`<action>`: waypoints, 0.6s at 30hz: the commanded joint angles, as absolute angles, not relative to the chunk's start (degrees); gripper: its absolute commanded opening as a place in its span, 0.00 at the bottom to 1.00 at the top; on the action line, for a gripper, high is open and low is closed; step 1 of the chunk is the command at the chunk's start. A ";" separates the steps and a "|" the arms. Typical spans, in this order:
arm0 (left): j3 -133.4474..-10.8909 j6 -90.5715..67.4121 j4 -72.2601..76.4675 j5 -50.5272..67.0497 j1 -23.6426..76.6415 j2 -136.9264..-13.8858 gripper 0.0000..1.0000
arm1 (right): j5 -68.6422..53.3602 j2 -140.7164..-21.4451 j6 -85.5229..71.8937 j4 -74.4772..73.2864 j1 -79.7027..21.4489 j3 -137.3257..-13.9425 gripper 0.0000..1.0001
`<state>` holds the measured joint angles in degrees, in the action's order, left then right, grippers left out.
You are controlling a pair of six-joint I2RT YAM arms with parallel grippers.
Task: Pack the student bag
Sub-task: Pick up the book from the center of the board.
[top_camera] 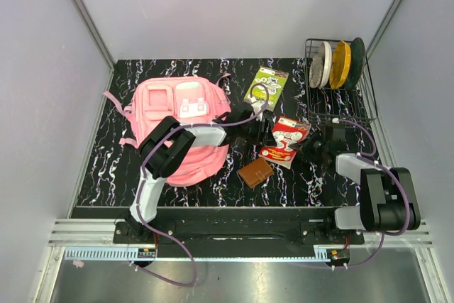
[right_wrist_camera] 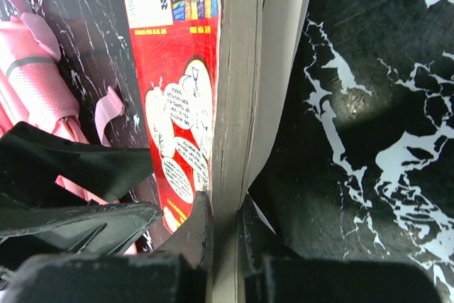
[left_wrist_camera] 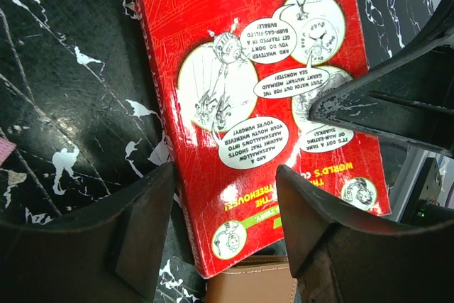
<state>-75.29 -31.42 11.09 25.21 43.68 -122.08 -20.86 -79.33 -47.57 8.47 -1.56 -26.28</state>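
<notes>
A: What does the counter (top_camera: 106, 175) look like?

B: Black, veined with white like marble.

A: And on its left part?

B: The pink student bag (top_camera: 159, 104) lies flat there, towards the far side, with straps trailing off its left edge.

A: The middle?

B: A green book (top_camera: 267, 84) lies at the far middle, just right of the bag. Nearer sits a brown wallet (top_camera: 255, 172). Just beside it, to the right and a little farther, is a red book (top_camera: 287, 140). The red book does not rest fully flat.

A: The right side?

B: A wire rack (top_camera: 340, 116) stands in the far-right corner.
</notes>
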 commanded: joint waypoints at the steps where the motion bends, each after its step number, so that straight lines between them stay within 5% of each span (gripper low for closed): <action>1: -75.85 -31.91 9.24 29.27 46.84 -119.45 0.62 | -21.19 -75.42 -46.06 2.30 -3.34 -27.15 0.00; 8: -71.03 -28.56 8.87 23.03 44.57 -109.79 0.99 | -23.20 -63.30 -44.65 -5.79 -3.34 -30.32 0.00; 18: -64.16 -29.44 10.11 27.76 35.95 -94.67 0.99 | -35.32 -53.26 -42.11 -8.08 -3.34 -34.53 0.00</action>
